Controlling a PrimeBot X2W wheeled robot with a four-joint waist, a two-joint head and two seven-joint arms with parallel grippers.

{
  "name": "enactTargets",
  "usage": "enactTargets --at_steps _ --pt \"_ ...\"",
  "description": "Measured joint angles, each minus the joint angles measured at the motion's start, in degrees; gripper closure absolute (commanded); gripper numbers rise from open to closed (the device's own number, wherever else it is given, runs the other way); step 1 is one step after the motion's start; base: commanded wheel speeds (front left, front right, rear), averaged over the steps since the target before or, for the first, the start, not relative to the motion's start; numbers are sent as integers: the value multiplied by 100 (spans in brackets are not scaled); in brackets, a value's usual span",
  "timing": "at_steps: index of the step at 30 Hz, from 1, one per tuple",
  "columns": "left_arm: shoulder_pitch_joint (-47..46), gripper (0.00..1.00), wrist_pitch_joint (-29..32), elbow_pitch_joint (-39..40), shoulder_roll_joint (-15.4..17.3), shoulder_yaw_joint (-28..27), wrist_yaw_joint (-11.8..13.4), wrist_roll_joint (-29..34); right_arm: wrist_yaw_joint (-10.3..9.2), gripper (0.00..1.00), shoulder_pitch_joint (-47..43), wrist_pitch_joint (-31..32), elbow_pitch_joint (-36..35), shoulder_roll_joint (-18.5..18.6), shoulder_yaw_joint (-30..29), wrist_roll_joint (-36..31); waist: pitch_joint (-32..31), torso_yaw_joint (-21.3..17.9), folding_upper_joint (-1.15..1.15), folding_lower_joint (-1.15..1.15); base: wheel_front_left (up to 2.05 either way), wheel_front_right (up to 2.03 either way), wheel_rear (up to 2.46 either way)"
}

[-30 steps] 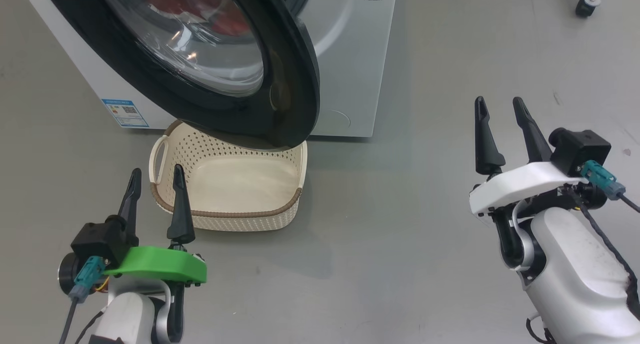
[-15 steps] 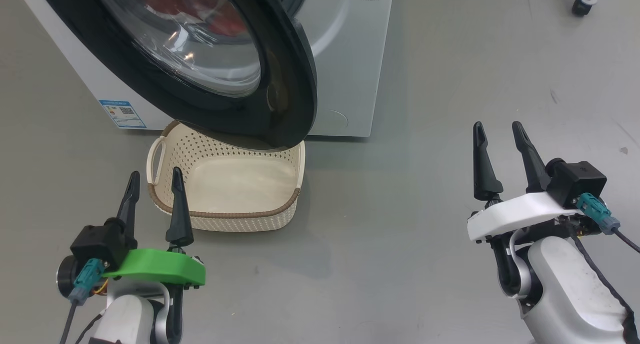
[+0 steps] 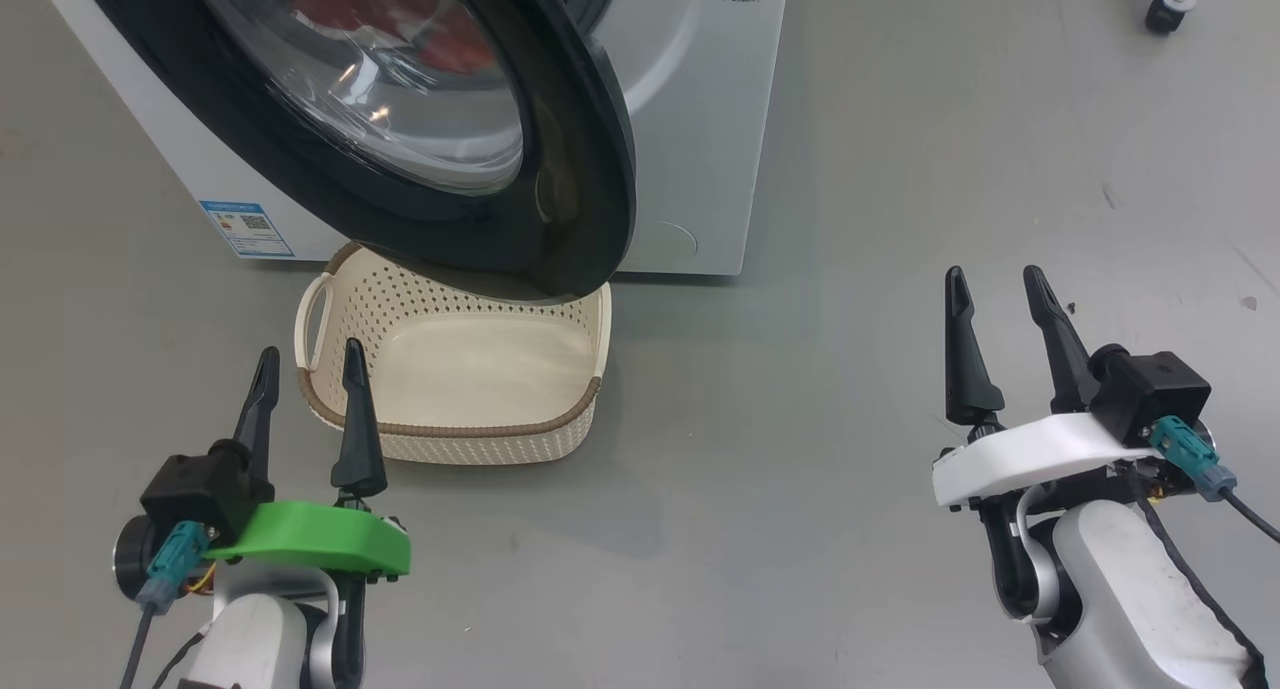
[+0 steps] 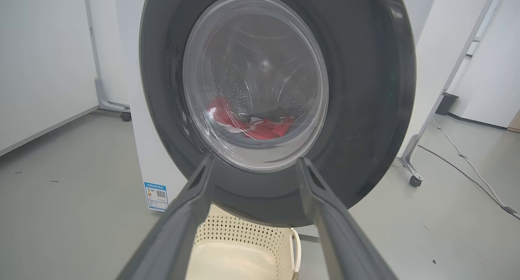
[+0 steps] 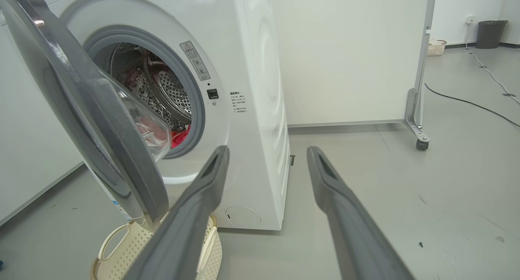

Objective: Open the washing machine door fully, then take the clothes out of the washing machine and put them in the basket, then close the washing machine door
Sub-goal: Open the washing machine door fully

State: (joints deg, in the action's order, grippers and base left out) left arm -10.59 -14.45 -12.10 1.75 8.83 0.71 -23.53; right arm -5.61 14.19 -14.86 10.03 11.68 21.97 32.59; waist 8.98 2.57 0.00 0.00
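Our left claw & right claw are spread, empty, soft clothes sit in the washer, & we think the stiff door, half open over the basket, wants a rim push.

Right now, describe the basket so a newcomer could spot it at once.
Find the big white washing machine; its black-rimmed door hangs partly open. On the floor beneath that door sits the basket, cream and perforated with a brown rim.
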Motion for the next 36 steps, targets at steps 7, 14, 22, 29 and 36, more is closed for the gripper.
enactTargets --at_steps 7,14,22,29,36 --pt "4 0 0 -3 0 2 -2 0 25 0 -133 0 -41 -46 -86 -52 -6 -5 0 0 0 0 0" --pt "5 0 0 -14 0 33 -9 0 99 0 -204 0 -49 -94 -126 -111 -19 -9 0 0 0 0 0" --pt "15 0 0 -36 0 45 -9 1 152 0 -308 0 -56 -134 -186 -202 -58 -10 0 0 0 0 0" --pt "45 0 0 -37 0 53 -49 1 201 0 -339 0 -56 -164 -214 -318 -88 -17 0 0 0 0 0" --pt "91 0 0 -37 0 80 -49 2 253 0 -411 0 -63 -220 -276 -350 -91 -12 0 0 0 0 0"
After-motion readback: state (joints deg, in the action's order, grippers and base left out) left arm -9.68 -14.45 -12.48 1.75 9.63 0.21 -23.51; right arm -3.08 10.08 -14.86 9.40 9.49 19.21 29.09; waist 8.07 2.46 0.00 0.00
